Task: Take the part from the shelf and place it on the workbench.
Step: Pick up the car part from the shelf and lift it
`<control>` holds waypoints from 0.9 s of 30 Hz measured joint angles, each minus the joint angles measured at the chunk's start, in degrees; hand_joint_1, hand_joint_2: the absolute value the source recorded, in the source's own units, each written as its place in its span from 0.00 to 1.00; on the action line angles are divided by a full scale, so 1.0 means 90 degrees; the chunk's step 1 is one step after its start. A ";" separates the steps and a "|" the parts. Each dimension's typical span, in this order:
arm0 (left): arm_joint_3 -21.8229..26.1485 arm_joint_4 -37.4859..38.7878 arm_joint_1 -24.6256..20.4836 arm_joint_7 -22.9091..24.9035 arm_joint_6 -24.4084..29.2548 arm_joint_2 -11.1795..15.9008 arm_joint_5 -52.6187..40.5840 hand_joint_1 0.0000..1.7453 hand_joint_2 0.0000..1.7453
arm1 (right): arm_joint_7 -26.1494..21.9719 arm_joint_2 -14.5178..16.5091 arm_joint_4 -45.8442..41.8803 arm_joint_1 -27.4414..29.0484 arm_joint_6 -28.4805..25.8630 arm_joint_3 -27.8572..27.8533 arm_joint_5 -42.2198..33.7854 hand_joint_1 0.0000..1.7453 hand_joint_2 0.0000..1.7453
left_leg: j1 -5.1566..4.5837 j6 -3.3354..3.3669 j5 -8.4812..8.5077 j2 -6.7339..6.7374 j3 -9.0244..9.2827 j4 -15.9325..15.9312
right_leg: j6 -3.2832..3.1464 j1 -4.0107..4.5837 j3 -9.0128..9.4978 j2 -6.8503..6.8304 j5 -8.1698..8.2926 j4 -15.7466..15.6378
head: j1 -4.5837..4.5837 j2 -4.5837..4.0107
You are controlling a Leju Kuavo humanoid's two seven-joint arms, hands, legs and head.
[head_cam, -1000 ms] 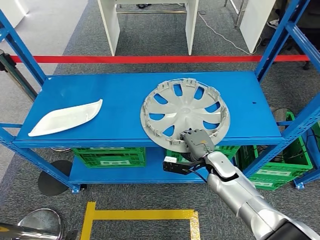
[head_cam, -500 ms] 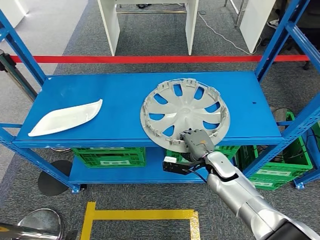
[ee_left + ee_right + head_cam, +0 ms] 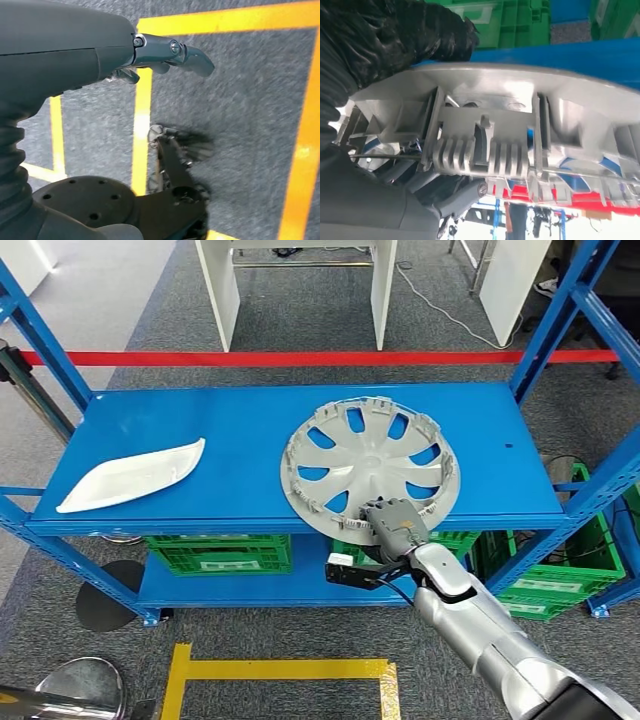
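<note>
A grey wheel cover (image 3: 370, 465) lies flat on the blue shelf (image 3: 249, 450), right of centre, its near rim slightly over the front edge. My right hand (image 3: 392, 522) grips that near rim, fingers over the top and the thumb under it. The right wrist view looks along the cover's ribbed rim (image 3: 508, 115), caught between the dark fingers (image 3: 395, 35) and the thumb (image 3: 459, 197). A white curved trim piece (image 3: 132, 475) lies on the shelf's left part. My left hand (image 3: 166, 52) hangs over the grey floor, fingers stretched out and holding nothing.
Blue uprights (image 3: 558, 320) frame the shelf at both ends. Green crates (image 3: 219, 552) sit on the lower level, another (image 3: 566, 560) at the right. Yellow floor tape (image 3: 279, 670) runs in front of the shelf, a red line (image 3: 302, 358) and white table legs (image 3: 219, 290) behind.
</note>
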 joint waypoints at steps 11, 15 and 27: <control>0.0175 0.0002 0.0155 -0.0446 0.0211 -0.0036 0.0275 0.00 1.00 | -0.0657 -0.0100 -0.4771 0.2560 -0.1113 -0.1453 -0.0454 1.00 1.00 | 0.0012 0.0013 -0.0023 0.0005 -0.0028 0.0007 | 0.0010 0.0011 -0.0014 0.0007 -0.0021 -0.0006 | 0.0006 0.0000; 0.0177 0.0002 0.0152 -0.0446 0.0211 -0.0036 0.0276 0.00 1.00 | -0.0643 -0.0167 -0.5043 0.2681 -0.1181 -0.1511 -0.0485 1.00 1.00 | 0.0006 0.0017 -0.0019 0.0007 -0.0026 0.0014 | 0.0024 0.0006 -0.0013 0.0010 -0.0009 -0.0007 | 0.0005 0.0000; 0.0178 0.0002 0.0152 -0.0446 0.0208 -0.0043 0.0262 0.00 1.00 | -0.0684 -0.0250 -0.5297 0.2804 -0.1186 -0.1599 -0.0572 1.00 1.00 | 0.0006 0.0020 -0.0018 0.0007 -0.0031 0.0019 | 0.0027 0.0006 -0.0015 0.0009 -0.0008 -0.0007 | 0.0004 0.0000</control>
